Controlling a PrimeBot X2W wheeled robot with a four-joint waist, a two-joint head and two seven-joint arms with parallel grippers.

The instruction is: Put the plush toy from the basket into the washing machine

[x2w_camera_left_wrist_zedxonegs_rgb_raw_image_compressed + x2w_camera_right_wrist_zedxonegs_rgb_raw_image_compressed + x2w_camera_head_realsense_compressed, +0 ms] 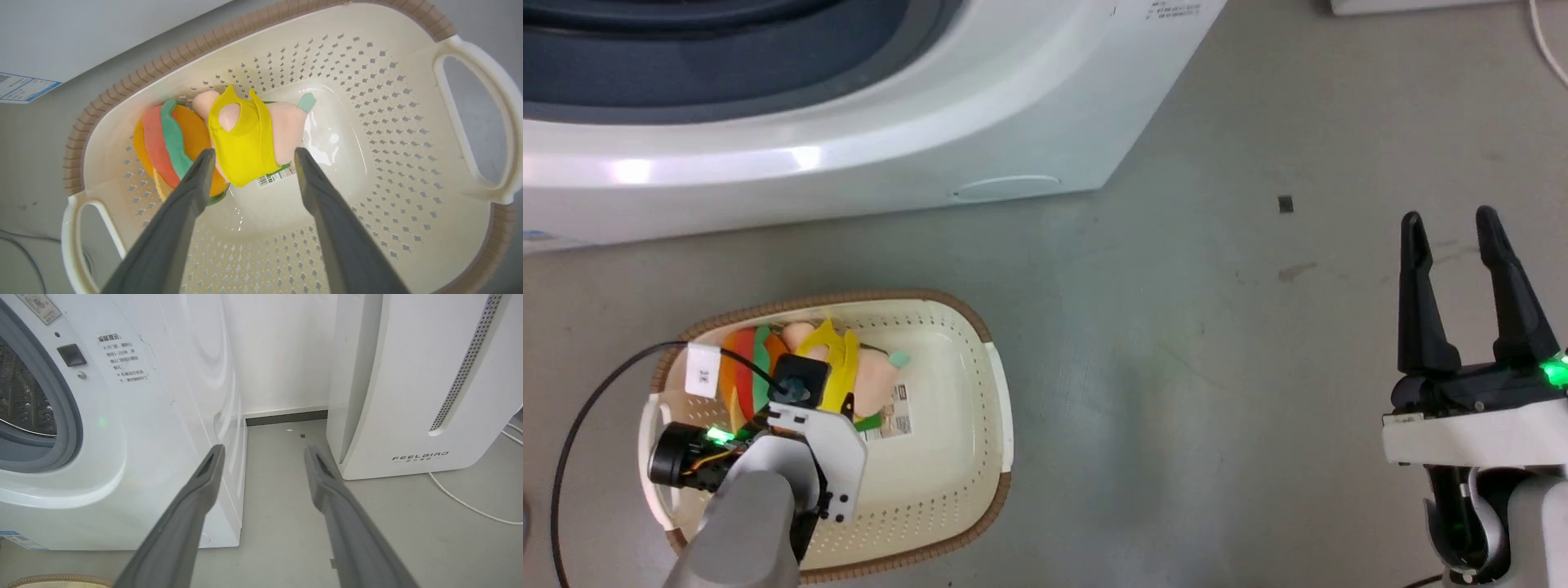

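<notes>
The plush toy [241,139] lies splayed at the far left end of the basket [367,122], its orange bun, green and yellow layers fanned apart. In the head view the plush toy [849,367] peeks out past my left wrist inside the basket [947,457]. My left gripper [251,157] hangs open over the plush, one finger on each side of the yellow layer, apart from it. My right gripper [1454,237] stands open over bare floor at the right, holding nothing; from its own wrist, the right gripper [263,455] points at the gap beside the washing machine [135,449].
The washing machine [849,122] stands just behind the basket, its grey-gasketed porthole [36,416] showing the steel drum. A white slanted FEELBIRD appliance [416,396] stands to the right, with a white cable [470,502] on the grey floor. A black cable [596,400] loops beside the basket.
</notes>
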